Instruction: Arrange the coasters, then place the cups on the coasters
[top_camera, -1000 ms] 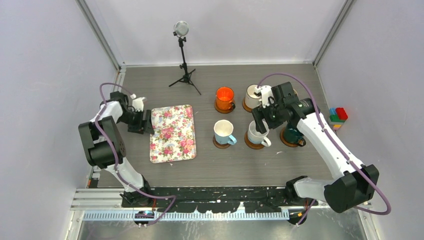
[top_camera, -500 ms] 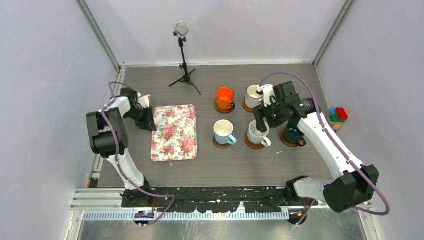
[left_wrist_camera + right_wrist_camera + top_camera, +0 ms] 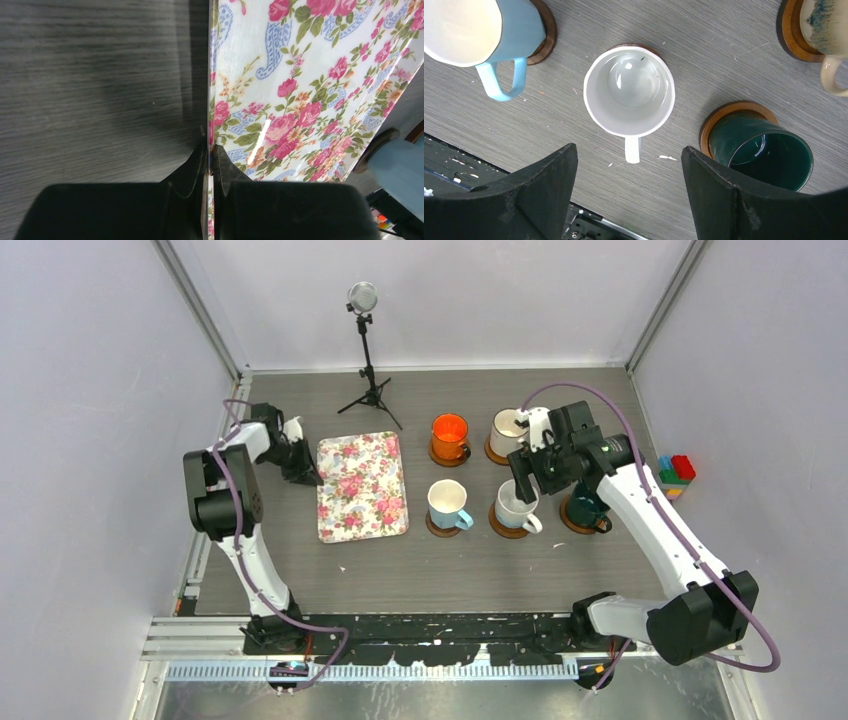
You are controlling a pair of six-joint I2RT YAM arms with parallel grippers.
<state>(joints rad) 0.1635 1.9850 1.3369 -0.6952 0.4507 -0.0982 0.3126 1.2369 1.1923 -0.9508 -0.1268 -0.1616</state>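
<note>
The left end effector (image 3: 210, 165) is clamped on the rim of the floral tray (image 3: 300, 100). The right end effector (image 3: 626, 155), fingers wide apart, hangs directly over the white mug (image 3: 629, 90) on its coaster (image 3: 634, 46). The blue mug (image 3: 519, 30) stands to its left and the green mug (image 3: 769, 150) to its right.

Bright, even overhead light lays soft shadows on the grey wood-grain table (image 3: 450, 570). A glare streak crosses the glossy rectangular floral tray (image 3: 300, 90); the plain white ceramic mug (image 3: 629, 95) shows highlights inside.
</note>
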